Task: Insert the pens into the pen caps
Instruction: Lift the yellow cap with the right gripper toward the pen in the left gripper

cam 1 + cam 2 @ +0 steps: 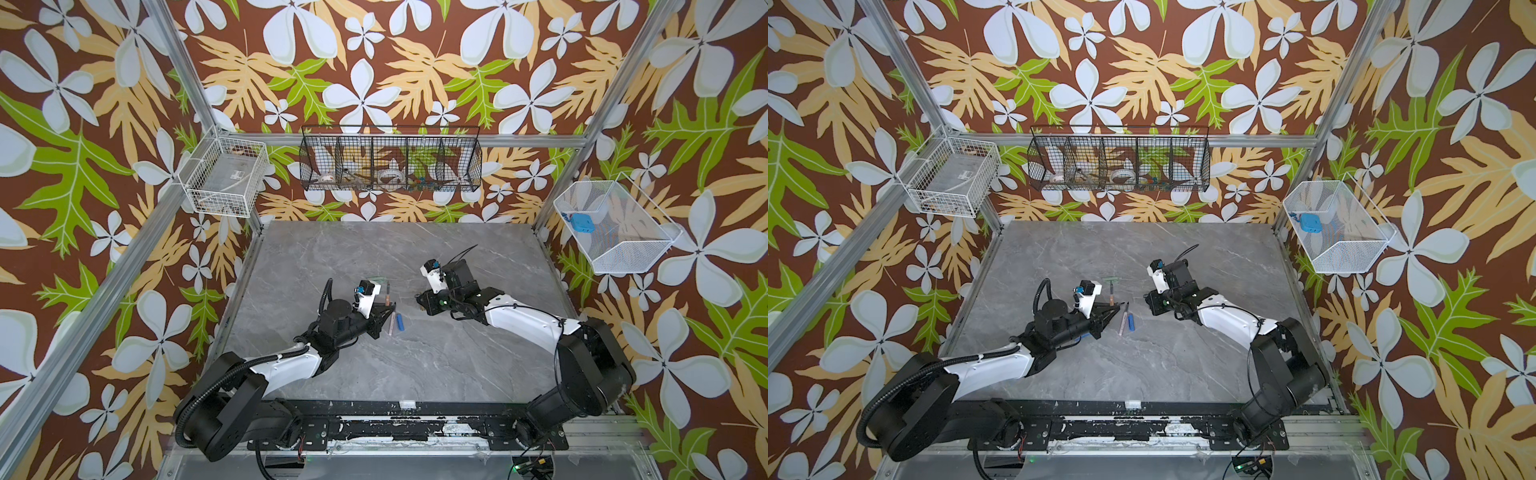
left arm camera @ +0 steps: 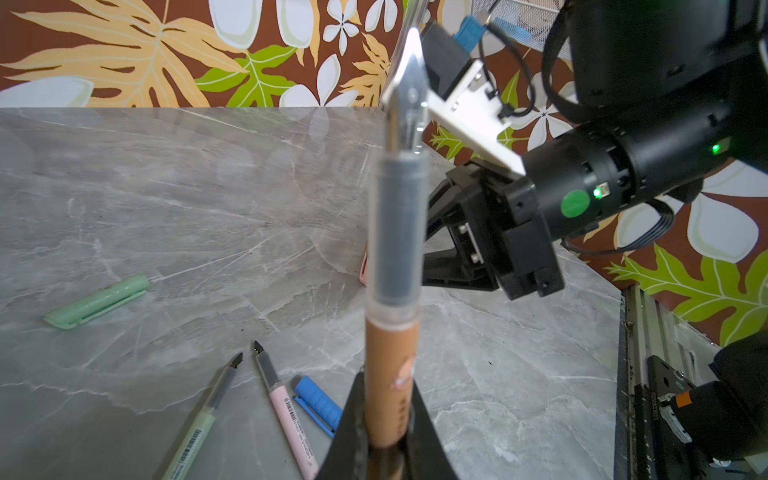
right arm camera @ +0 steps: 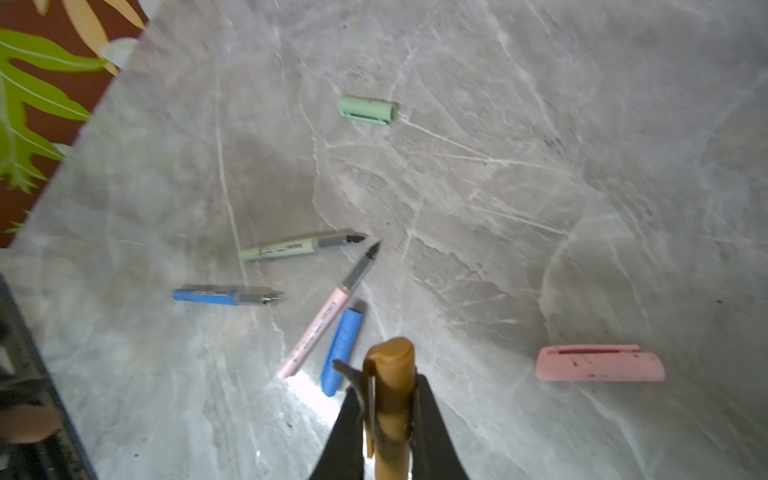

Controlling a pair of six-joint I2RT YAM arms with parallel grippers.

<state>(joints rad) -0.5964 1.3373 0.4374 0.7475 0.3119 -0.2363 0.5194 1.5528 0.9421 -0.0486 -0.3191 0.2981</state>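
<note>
My left gripper [image 2: 388, 415] is shut on the brown pen [image 2: 390, 386], whose silvery nib points up. In a top view this gripper [image 1: 390, 309] sits mid-table. My right gripper [image 3: 388, 399], also visible in a top view [image 1: 419, 296], is shut on the brown pen cap [image 3: 390, 370]. On the table lie the pink pen [image 3: 320, 328], blue cap [image 3: 341, 349], grey-green pen [image 3: 291, 247], blue pen [image 3: 224, 296], green cap [image 3: 365, 109] and pink cap [image 3: 598, 362]. The two grippers face each other, a short gap apart.
A black wire basket [image 1: 390, 166] hangs on the back wall. White wire baskets hang at the left [image 1: 226, 176] and right [image 1: 615, 228]. The black base rail [image 1: 395, 415] runs along the table's front edge.
</note>
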